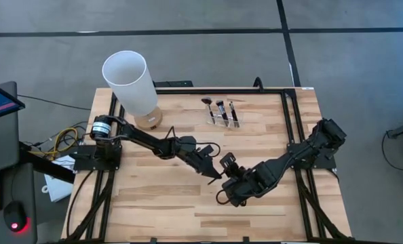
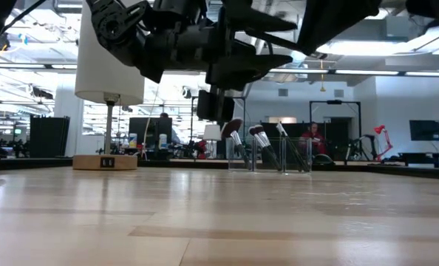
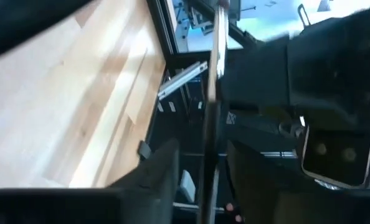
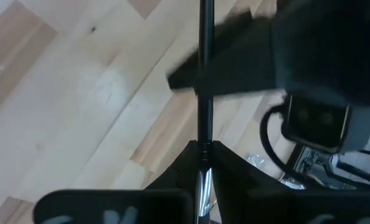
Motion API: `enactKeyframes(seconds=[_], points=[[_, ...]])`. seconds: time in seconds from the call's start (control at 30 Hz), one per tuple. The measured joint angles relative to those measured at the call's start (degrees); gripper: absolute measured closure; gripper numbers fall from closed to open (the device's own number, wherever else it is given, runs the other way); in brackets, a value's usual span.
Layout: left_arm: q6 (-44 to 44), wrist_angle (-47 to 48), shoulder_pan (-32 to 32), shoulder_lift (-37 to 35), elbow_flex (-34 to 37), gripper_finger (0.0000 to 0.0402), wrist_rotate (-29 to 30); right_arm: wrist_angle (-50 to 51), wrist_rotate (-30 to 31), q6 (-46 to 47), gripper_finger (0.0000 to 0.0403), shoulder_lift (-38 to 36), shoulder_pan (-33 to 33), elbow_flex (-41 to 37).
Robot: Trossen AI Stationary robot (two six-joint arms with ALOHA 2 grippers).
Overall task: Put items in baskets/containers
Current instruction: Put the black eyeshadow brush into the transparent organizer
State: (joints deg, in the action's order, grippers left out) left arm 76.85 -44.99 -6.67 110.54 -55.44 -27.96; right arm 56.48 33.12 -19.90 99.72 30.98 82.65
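Observation:
My two grippers meet above the table's middle, around one thin makeup brush (image 4: 204,93). It shows as a dark shaft with a silver stretch (image 3: 215,68). My right gripper (image 4: 203,150) (image 1: 228,168) is shut on it. My left gripper (image 3: 203,158) (image 1: 214,169) is open, with a finger on either side of the shaft. Whether those fingers touch the shaft, I cannot tell. The clear acrylic holder (image 1: 223,116) (image 2: 270,155) stands near the table's far edge. Three brushes stand in it, heads up. My right gripper pinches the brush between its two fingers where the dark handle meets the silver part (image 4: 202,163). The brush runs straight on past the fingertips, lifted clear of the table. My left gripper: whether it touches the shaft cannot be told.
A tall white cylinder (image 1: 130,81) (image 2: 109,66) on a wooden base stands at the table's far left. The black frame rail (image 1: 286,122) runs along the right side. Bare wood (image 1: 161,203) lies near the table's near edge.

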Motion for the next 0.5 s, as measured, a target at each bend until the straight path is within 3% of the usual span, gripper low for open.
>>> enactKeyframes(seconds=[0.23, 0.5], points=[[-4.6, -0.2, 0.0, 0.0, 0.0, 0.0379, 0.0, -0.7, -0.4, 0.3, 0.0373, 0.0, 0.2, 0.0], [-12.4, 0.1, -0.1, 0.0, 0.0, 0.0379, 1.4, 1.1, 1.2, 1.1, 0.0356, 0.0, 0.4, 0.1]])
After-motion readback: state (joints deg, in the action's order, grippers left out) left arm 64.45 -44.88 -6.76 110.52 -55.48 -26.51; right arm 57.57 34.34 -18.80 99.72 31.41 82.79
